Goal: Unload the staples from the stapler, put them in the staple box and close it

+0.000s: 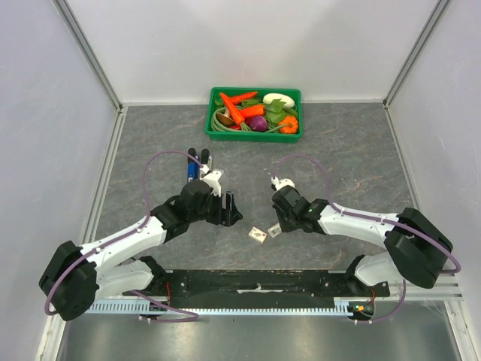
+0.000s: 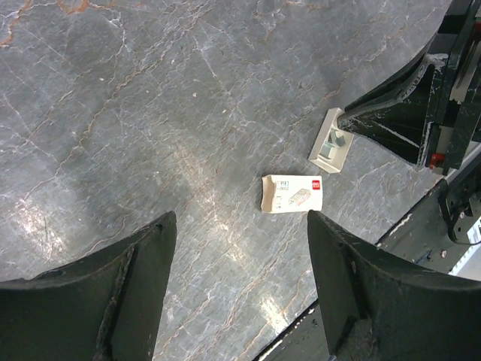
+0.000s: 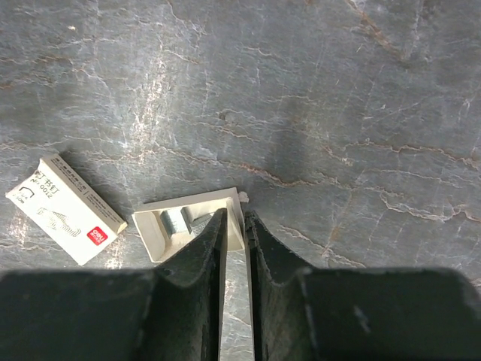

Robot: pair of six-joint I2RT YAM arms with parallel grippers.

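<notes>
Right wrist view, nearest first: the right gripper (image 3: 234,215) hangs low over the table (image 3: 338,90). Its fingers stand nearly together astride the end wall of a small cream staple tray (image 3: 169,226) with staples in it; whether they pinch that wall yet, I cannot tell. Just beside the tray lies the printed staple box (image 3: 64,207). The left gripper (image 2: 239,219) hovers near both, fingers spread wide and holding nothing.

Farther out, just beyond the left wrist, lies a blue and black stapler (image 1: 195,167) with dark parts beside it. The stapler of the task is probably in that cluster, but the arm covers part of it and I cannot pick out its cream-white body. At the far edge sits a green basket (image 1: 255,137) of vegetables.

Judging by its kind, the stapler should be rigid, fairly light and smooth-sided, with a sprung, hinged top, and liable to skid on the polished table. The best hold looks to be across the narrow body near the hinge end, one arm pinning the base while the other lifts the top. A staple strip is brittle and snaps easily.
</notes>
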